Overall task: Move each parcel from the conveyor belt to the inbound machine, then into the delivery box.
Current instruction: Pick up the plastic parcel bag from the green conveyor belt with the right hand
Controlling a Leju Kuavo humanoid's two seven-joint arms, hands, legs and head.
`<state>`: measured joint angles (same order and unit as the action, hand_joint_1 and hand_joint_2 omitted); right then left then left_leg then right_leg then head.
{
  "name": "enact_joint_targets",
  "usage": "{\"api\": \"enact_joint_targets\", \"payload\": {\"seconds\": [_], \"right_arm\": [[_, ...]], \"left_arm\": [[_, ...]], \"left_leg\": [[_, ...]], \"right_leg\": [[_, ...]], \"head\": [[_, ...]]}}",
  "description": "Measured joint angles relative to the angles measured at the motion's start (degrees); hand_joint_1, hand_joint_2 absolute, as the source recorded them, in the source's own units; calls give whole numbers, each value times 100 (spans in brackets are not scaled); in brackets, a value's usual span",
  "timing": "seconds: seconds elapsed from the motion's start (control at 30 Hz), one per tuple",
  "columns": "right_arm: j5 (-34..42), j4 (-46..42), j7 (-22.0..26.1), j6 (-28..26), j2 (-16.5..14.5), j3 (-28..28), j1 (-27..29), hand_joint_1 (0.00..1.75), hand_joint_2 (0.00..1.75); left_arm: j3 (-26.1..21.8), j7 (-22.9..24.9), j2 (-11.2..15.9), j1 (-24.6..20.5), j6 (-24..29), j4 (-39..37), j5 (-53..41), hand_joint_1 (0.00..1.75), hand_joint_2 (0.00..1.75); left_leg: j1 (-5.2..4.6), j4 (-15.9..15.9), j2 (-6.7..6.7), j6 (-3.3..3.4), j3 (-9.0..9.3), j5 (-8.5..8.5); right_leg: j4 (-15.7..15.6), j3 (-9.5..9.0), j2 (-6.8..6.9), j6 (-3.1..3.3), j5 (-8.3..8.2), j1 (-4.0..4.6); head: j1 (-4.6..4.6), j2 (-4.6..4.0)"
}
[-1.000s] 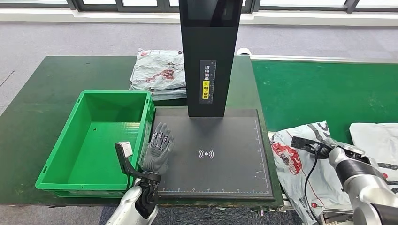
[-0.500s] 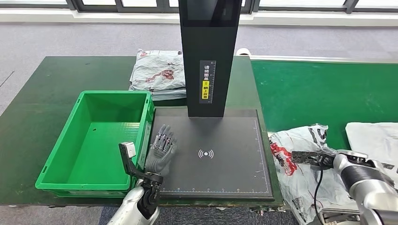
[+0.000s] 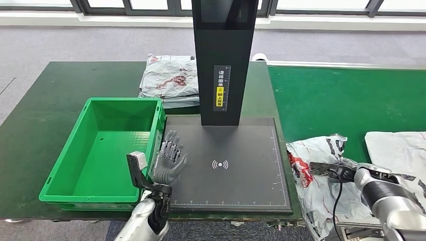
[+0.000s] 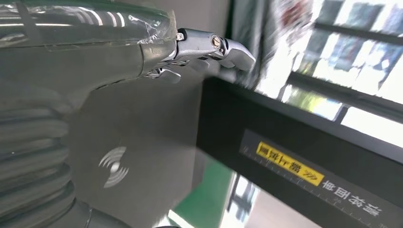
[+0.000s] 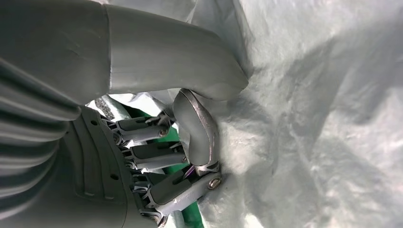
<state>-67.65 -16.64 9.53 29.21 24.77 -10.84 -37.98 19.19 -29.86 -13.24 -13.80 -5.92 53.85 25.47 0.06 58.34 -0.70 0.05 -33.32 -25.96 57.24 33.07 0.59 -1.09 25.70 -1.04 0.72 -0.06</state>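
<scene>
head view: the right hand sits at about 4 o'clock on a crumpled white parcel lying just off the scan plate at the belt end; the fingers are hidden here. the left hand hovers at 8 o'clock over the plate's near-left corner, fingers spread, holding nothing, just beside the green box. another parcel lies at 11 o'clock behind the box, and one more at 3 o'clock on the belt.

left wrist view: fingers extended in air above the plate, by the black column.

right wrist view: thumb and fingers pinch a fold of parcel film.

judgement: first step, belt to machine. next move calls for lifting without the film slipping, then carrying towards 9 o'clock onto the plate.
</scene>
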Motion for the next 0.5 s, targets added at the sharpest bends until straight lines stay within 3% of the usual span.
{"api": "enact_joint_targets", "payload": {"seconds": [0.3, 0.5], "right_arm": [[254, -2, -2, -103, -26, 16, -22, 175, 175], [1834, 1, -214, -491, -169, 661, -64, 175, 175]], "left_arm": [[0, -149, 32, 76, 267, 244, -346, 0, 175], [-3, -47, 74, 247, 369, 622, -482, 0, 175]], "left_leg": [[0, 0, 4, 0, 5, 0], [-1, 0, 14, -3, -8, 3]], "right_leg": [[-2, -9, -3, 1, -4, 0], [0, 8, -11, 5, -15, -1]], "head": [[0, -1], [0, 0]]}}
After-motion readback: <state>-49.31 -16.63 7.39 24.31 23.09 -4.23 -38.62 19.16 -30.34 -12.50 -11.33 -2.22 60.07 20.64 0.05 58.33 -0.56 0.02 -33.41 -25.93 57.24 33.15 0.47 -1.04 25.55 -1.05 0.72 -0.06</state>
